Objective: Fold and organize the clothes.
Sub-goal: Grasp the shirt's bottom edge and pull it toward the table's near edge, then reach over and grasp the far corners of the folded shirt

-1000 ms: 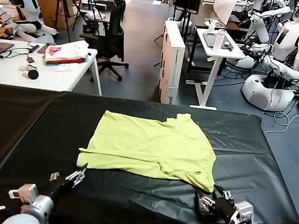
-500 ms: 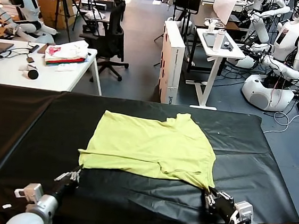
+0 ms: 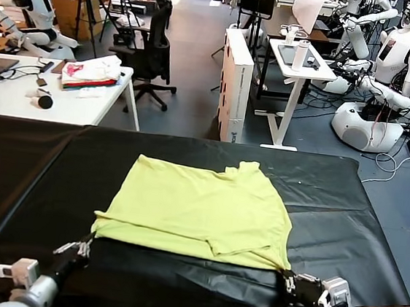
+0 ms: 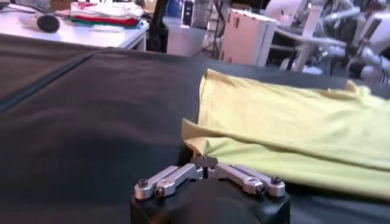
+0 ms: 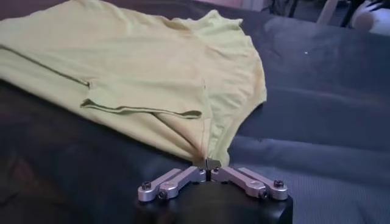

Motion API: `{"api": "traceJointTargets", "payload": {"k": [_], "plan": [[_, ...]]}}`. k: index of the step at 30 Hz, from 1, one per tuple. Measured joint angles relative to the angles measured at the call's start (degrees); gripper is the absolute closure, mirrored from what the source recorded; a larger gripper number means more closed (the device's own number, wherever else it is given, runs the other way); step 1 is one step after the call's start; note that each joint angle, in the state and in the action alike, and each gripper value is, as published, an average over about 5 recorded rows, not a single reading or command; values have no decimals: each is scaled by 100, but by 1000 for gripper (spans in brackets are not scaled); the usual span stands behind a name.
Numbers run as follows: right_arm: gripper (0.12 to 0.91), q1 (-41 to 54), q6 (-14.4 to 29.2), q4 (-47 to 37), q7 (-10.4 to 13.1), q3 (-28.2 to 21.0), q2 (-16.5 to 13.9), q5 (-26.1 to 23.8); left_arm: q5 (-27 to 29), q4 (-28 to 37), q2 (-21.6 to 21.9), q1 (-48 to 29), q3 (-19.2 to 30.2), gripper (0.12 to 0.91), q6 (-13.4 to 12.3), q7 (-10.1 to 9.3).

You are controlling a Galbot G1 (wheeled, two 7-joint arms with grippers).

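The clothes, a lime-yellow T-shirt (image 3: 199,208), lie spread on the black table cover (image 3: 34,172), folded over on itself along the near side. My left gripper (image 3: 87,242) is shut on the shirt's near-left corner; in the left wrist view the yellow cloth (image 4: 286,131) runs right into the closed left gripper (image 4: 205,163). At the near-right corner my right gripper (image 3: 285,274) is shut on the cloth too. The right wrist view shows the shirt (image 5: 140,73) gathering to a pinched point at the right gripper (image 5: 207,164).
A white desk (image 3: 20,101) with a pile of white, pink and red fabric (image 3: 90,72) stands beyond the table's far left. A white cabinet (image 3: 236,83), a side table (image 3: 296,68), an office chair (image 3: 152,42) and other robots (image 3: 390,70) stand behind.
Both grippers closed on the shirt's near corners. They have drawn back toward me, and the shirt has slid nearer and leftward across the cover.
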Motion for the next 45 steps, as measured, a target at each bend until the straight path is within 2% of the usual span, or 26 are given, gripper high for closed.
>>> {"api": "traceJointTargets", "payload": {"k": [3, 6, 9, 12, 14, 16, 19, 23, 26, 29, 33, 36, 41, 45], "plan": [[886, 414, 4, -214, 36, -102, 64, 32, 27, -68, -15, 165, -23, 883, -30, -4], [837, 1014, 11, -581, 50, -330, 172, 35, 49, -107, -52, 284, -29, 883, -39, -38], [685, 1670, 4, -1021, 72, -634, 301, 29, 50, -153, -79, 373, -50, 883, -14, -122], [496, 2335, 0, -1460, 100, -976, 444, -3, 31, -228, -93, 468, -105, 849, 29, -193], [363, 2766, 0, -1738, 126, -1205, 550, -59, -6, -289, -107, 541, -161, 766, 64, -227], [252, 3176, 0, -2020, 149, -1442, 674, -148, -48, -352, -133, 614, -226, 637, 112, -282], [150, 3731, 0, -2453, 183, -1799, 884, -290, -78, -450, -171, 720, -328, 448, 188, -375], [121, 4322, 1, -2992, 233, -2234, 1162, -423, -154, -578, -176, 833, -483, 219, 265, -434], [119, 4691, 1, -3379, 254, -2522, 1356, -471, -371, -668, -154, 824, -659, 138, 320, -493], [118, 4996, 1, -3741, 259, -2763, 1518, -488, -600, -709, -129, 709, -801, 125, 387, -510], [118, 5326, 1, -4158, 255, -3005, 1704, -493, -763, -644, -78, 249, -786, 123, 631, -535], [118, 5523, 1, -4398, 244, -3123, 1828, -503, -986, -517, 5, -307, -657, 123, 821, -573], [118, 5739, 1, -4678, 215, -3235, 1977, -582, -1550, -183, 214, -1282, -404, 123, 1313, -726], [118, 5835, 1, -4844, 199, -3280, 2047, -651, -1799, 228, 420, -2059, -127, 123, 1508, -767]]}}
